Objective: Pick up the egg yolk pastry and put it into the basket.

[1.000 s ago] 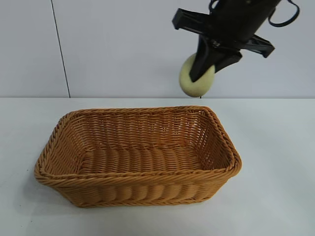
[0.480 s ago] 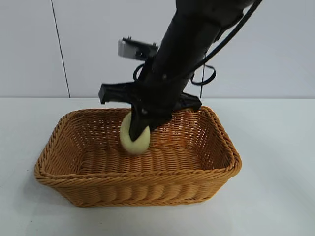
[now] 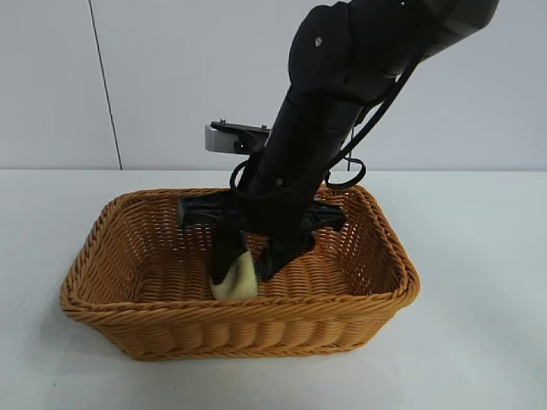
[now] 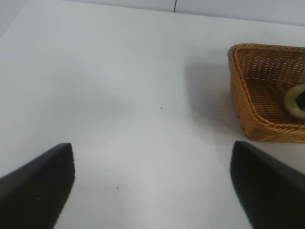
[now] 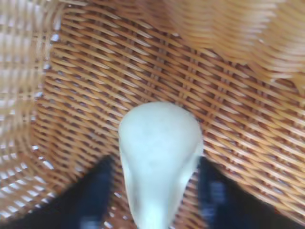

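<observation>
The golden-brown wicker basket (image 3: pixel 376 290) stands on the white table. The pale egg yolk pastry (image 3: pixel 240 279) lies on the basket's floor, near the front wall and left of centre. My right gripper (image 3: pixel 250 260) reaches down into the basket with its fingers spread on either side of the pastry. In the right wrist view the pastry (image 5: pixel 159 152) sits between the two dark fingers (image 5: pixel 95 191), pinched narrow at the gripper end, with wicker showing in the gaps. My left gripper (image 4: pixel 152 186) is open and empty over bare table, away from the basket (image 4: pixel 243 95).
The table (image 3: pixel 479 256) is white and bare around the basket. A pale wall stands behind it. The right arm's body leans over the basket's back right part.
My right gripper carried the pastry from above the basket's back right corner down to the basket floor. Its fingers have spread apart from the pastry.
</observation>
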Available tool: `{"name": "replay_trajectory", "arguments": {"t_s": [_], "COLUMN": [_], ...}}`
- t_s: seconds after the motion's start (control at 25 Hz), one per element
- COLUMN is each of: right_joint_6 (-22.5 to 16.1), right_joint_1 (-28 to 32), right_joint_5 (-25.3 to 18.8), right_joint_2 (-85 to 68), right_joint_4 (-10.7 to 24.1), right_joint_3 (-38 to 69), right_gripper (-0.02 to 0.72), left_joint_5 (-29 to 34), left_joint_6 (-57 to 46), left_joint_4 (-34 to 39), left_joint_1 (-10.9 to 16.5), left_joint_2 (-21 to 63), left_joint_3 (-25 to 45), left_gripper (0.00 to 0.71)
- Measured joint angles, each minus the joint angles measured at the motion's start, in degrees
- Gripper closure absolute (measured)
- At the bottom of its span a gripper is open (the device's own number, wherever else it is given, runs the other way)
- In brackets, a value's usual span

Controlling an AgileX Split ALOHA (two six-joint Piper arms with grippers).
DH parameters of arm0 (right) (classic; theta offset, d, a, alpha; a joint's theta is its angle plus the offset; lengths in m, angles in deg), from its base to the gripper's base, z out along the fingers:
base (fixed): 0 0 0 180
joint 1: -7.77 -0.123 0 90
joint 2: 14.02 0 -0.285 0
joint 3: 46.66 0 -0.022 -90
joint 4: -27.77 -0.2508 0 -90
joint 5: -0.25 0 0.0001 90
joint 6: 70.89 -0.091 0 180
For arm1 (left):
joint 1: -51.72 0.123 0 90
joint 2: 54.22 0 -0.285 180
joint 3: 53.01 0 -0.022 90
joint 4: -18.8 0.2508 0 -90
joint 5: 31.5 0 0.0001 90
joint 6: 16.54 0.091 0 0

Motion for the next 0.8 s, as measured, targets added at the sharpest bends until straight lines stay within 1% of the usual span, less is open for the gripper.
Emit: {"name": "replay_trajectory", "arguments": {"t_s": [0.08, 0.16, 0.2, 0.24, 0.28, 0.36, 0.44, 0.48, 0.56, 0.68, 0.8], "right_joint_6": [-0.10, -1.17, -2.04, -2.91, -4.36, -6.95, -9.48, -10.33, -11.36, -11.76, -11.70], "right_joint_1": [0.00, 0.00, 0.00, 0.14, 0.14, 0.32, 0.60, 0.72, 1.54, 4.14, 8.54], "right_joint_5": [-2.50, -5.98, -8.28, -10.31, -13.45, -18.31, -22.28, -23.55, -25.57, -26.70, -27.35], "right_joint_2": [-1.26, -2.33, -2.77, -3.09, -3.34, -3.62, -3.67, -3.67, -3.67, -3.72, -3.72], "right_joint_4": [0.78, 2.01, 3.40, 4.86, 6.39, 10.91, 15.43, 17.66, 19.92, 20.49, 20.72], "right_joint_3": [-2.03, -5.00, -7.00, -9.19, -11.58, -15.73, -19.29, -20.70, -22.46, -23.19, -23.19], "right_gripper": [0.095, 0.077, 0.073, 0.070, 0.068, 0.066, 0.066, 0.066, 0.066, 0.066, 0.066], "left_joint_5": [0.00, 0.00, 0.00, 0.00, 0.00, 0.00, 0.00, 0.00, 0.00, 0.00, 0.00], "left_joint_6": [0.00, 0.00, 0.00, 0.00, 0.00, 0.00, 0.00, 0.00, 0.00, 0.00, 0.00], "left_joint_4": [0.00, 0.00, 0.00, 0.00, 0.00, 0.00, 0.00, 0.00, 0.00, 0.00, 0.00], "left_joint_1": [0.00, 0.00, 0.00, 0.00, 0.00, 0.00, 0.00, 0.00, 0.00, 0.00, 0.00], "left_joint_2": [0.00, 0.00, 0.00, 0.00, 0.00, 0.00, 0.00, 0.00, 0.00, 0.00, 0.00], "left_joint_3": [0.00, 0.00, 0.00, 0.00, 0.00, 0.00, 0.00, 0.00, 0.00, 0.00, 0.00], "left_gripper": [0.067, 0.067, 0.067, 0.067, 0.067, 0.067, 0.067, 0.067, 0.067, 0.067, 0.067]}}
